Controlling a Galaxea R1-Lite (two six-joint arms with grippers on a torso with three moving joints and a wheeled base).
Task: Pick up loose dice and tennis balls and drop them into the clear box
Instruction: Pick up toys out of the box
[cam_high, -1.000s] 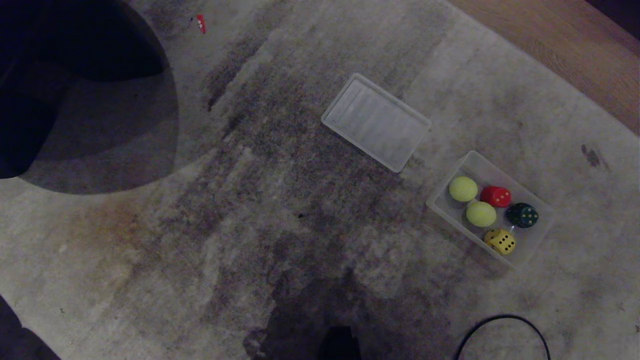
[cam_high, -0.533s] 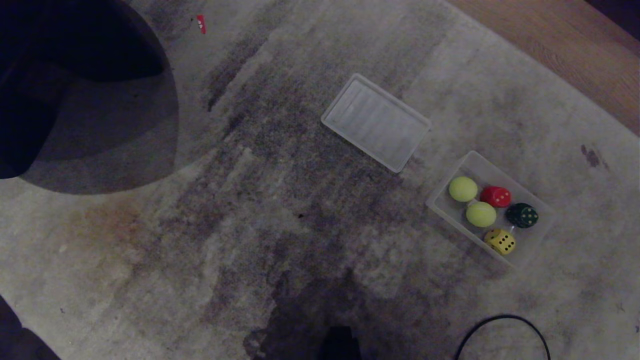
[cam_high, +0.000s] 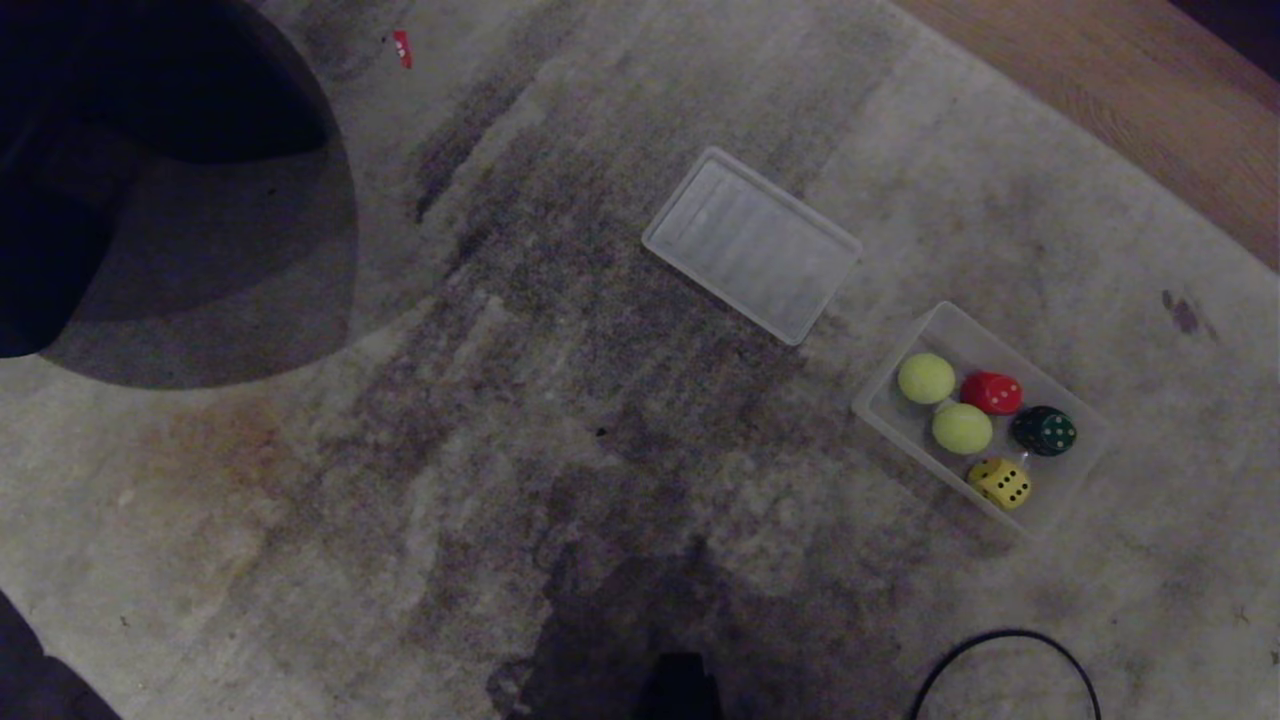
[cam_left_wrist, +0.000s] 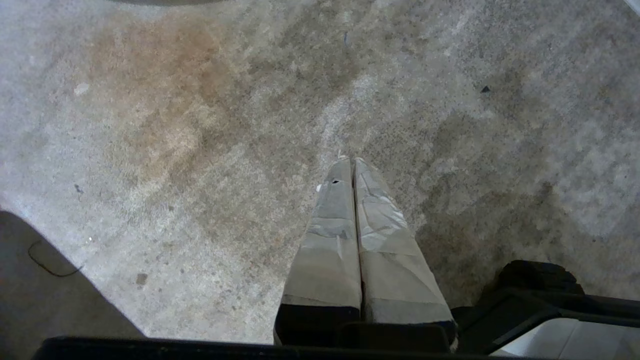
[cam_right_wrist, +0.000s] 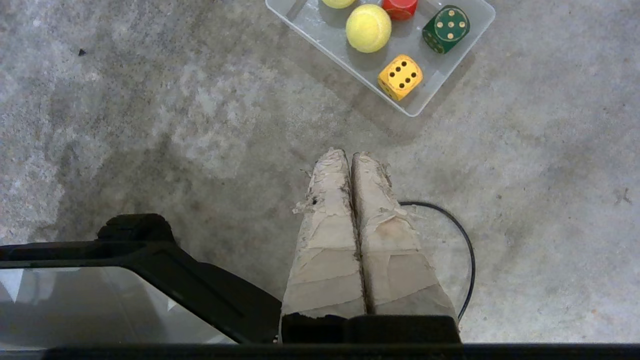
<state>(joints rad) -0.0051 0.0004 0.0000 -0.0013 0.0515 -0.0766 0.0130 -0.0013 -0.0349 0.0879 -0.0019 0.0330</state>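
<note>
The clear box (cam_high: 958, 338) stands on the carpet at the right. Inside it lie two tennis balls (cam_high: 926, 377) (cam_high: 962, 428) and three dice: red (cam_high: 992, 392), dark green (cam_high: 1044, 430) and yellow (cam_high: 1000, 483). Neither gripper shows in the head view. In the right wrist view my right gripper (cam_right_wrist: 348, 154) is shut and empty above bare carpet. The clear box (cam_right_wrist: 320, 25) lies ahead of it, apart from the fingertips, with a tennis ball (cam_right_wrist: 368, 28), the yellow die (cam_right_wrist: 400, 77) and the green die (cam_right_wrist: 446, 29). My left gripper (cam_left_wrist: 350, 161) is shut and empty over stained carpet.
A flat ribbed lid (cam_high: 752, 243) lies just beyond the box. A black cable (cam_high: 1000, 640) loops on the carpet near the front right. Wooden floor (cam_high: 1120, 90) borders the carpet at the far right. A large dark shape (cam_high: 120, 150) fills the far left.
</note>
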